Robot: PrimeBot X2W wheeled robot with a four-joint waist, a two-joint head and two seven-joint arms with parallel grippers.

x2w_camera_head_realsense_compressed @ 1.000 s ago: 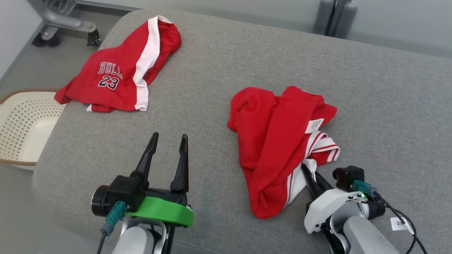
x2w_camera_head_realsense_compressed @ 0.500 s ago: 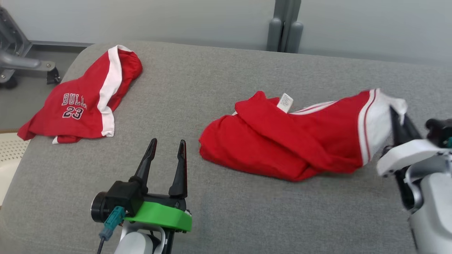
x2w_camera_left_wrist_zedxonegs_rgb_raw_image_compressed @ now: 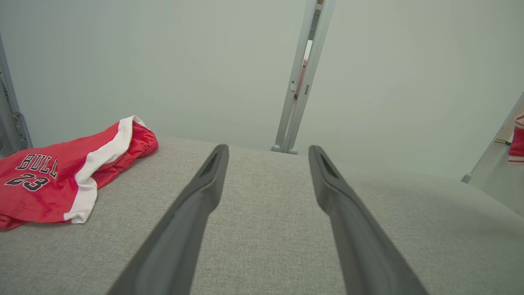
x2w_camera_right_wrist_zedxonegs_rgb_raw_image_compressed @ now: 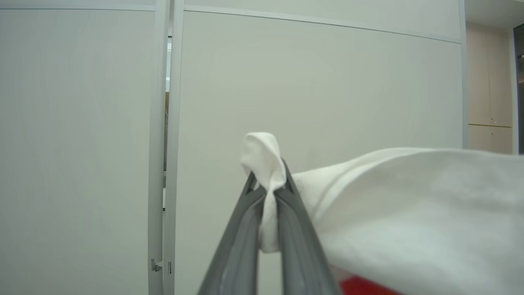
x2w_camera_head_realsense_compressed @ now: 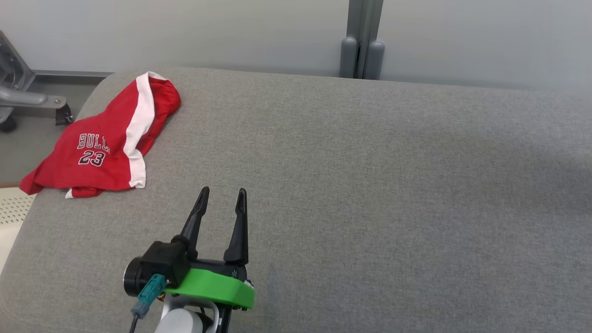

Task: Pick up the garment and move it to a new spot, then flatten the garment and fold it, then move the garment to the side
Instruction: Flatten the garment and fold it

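In the head view, the left gripper hovers low over the near part of a grey fabric-covered table, its two dark fingers spread apart with nothing between them. A pair of red shorts with a white side stripe and the print "BULL 23" lies crumpled at the table's far left corner, well apart from that gripper. A perforated cream basket peeks in beside the table's left edge, and a grey wheeled stand is on the floor behind the shorts. In the left wrist view, the left gripper points along the tabletop toward a pale wall, fingers wide and empty. The red shorts lie off to the left, and a scrap of red-and-white cloth shows at the right edge. In the right wrist view, the right gripper is raised before pale wall panels, its fingers pinched tight on a white fold of the garment. The garment hangs off to the right, with a sliver of red at the bottom.
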